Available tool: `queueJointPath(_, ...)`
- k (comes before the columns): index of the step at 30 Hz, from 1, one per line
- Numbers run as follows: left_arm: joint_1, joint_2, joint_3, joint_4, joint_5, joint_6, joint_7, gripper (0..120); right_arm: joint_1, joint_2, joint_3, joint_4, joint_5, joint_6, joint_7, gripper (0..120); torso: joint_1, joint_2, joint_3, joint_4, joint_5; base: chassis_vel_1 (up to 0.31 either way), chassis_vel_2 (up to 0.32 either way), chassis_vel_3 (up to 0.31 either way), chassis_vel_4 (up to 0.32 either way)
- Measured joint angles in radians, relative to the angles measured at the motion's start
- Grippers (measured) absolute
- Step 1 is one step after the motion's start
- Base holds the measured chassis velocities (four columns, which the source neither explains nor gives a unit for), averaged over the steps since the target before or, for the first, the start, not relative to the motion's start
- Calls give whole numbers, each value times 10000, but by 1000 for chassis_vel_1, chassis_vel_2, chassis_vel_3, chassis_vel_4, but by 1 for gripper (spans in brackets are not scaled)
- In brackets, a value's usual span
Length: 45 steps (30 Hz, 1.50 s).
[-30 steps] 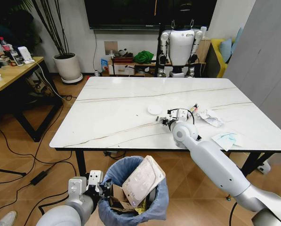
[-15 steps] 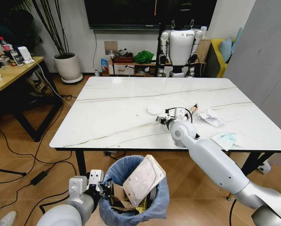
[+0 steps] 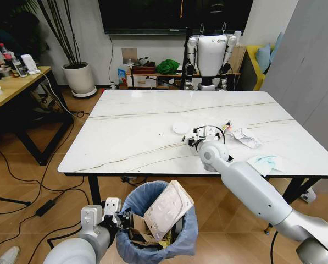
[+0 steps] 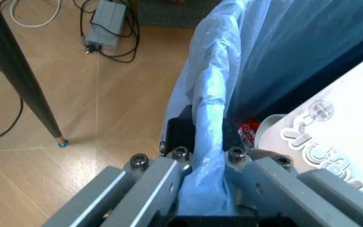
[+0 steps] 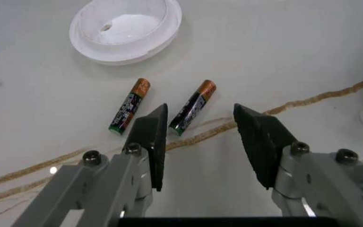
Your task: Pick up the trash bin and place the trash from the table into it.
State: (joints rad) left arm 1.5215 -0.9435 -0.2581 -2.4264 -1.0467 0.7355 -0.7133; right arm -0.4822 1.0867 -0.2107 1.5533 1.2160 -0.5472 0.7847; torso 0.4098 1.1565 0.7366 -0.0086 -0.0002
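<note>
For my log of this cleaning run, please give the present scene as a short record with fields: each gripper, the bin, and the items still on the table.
left gripper: shut on the rim of the round trash bin lined with a crinkly blue plastic bag, beside the robot, below the table's near edge
bin contents: white flat package, brown cardboard scraps
right gripper: open, low over the white marble-look table, fingers either side of one battery
two black-and-copper batteries: lying side by side, apart
round white plastic lid: beyond the batteries
other litter: crumpled white paper, pale blue mask
</note>
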Motion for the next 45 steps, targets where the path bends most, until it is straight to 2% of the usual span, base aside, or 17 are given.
queueJointPath(4, -22, -23, 0, 28, 6, 0, 17, 0, 48, 29, -92, 3, 23, -18, 42, 36, 0, 0, 0, 0, 0, 0, 0, 0, 0)
queueJointPath(7, -36, -63, 6, 57, 13, 0, 33, 0, 82, 70, -114, 4, 200, -22, 100, 23, 0, 0, 0, -1, 0, 0, 0, 0, 0)
queueJointPath(9, -41, -73, 13, 66, 18, 0, 37, 0, 85, 83, -114, 4, 230, -21, 118, 21, 0, 0, 0, 0, 0, 0, 0, 0, 0)
queueJointPath(10, -49, -97, 30, 78, 25, 0, 41, 0, 87, 88, -121, 0, 256, -22, 128, 15, 0, 0, 0, 1, 1, 0, 0, 0, 0)
queueJointPath(14, -68, -113, 40, 94, 32, 0, 47, 0, 75, 73, -124, 0, 261, -25, 129, 7, 0, 0, 0, 1, 1, 0, 0, 0, 0)
queueJointPath(15, -73, -115, 40, 95, 32, 0, 51, 0, 56, 55, -124, 9, 260, -26, 128, 1, 0, 0, 0, 1, 1, 0, 0, 0, 0)
queueJointPath(26, -95, -111, 24, 96, 33, 0, 70, 0, -97, -13, 3, 195, 168, 21, 116, 0, 0, -3, 2, 1, 4, 0, 0, 0, 0)
queueJointPath(34, -115, -98, -13, 103, 18, 0, 73, 0, -326, -433, 564, 1452, 427, 289, -104, 0, 2, -5, 3, 1, 5, 0, 0, 0, 0)
queueJointPath(39, -155, -90, -10, 127, -14, 0, 73, 0, -834, -979, 1250, 2694, 471, 623, -1138, 0, 2, -4, 1, -2, 3, 0, 0, 0, 0)
queueJointPath(41, -161, -81, -8, 143, -34, 0, 66, 0, -1405, -1404, 1841, 3438, 401, 963, -2366, 0, 1, -3, 0, -1, 3, 0, 0, 0, 0)
queueJointPath(43, -163, -80, -8, 150, -39, 0, 58, 0, -1546, -1512, 1950, 3599, 374, 1069, -2637, 0, 0, -3, 0, -2, 4, 0, 0, 0, 0)
queueJointPath(45, -182, -79, -11, 168, -81, 0, 35, 0, -2082, -1838, 2290, 4291, 298, 1389, -3509, 0, 0, -3, 0, 0, 2, 0, 0, 0, 0)
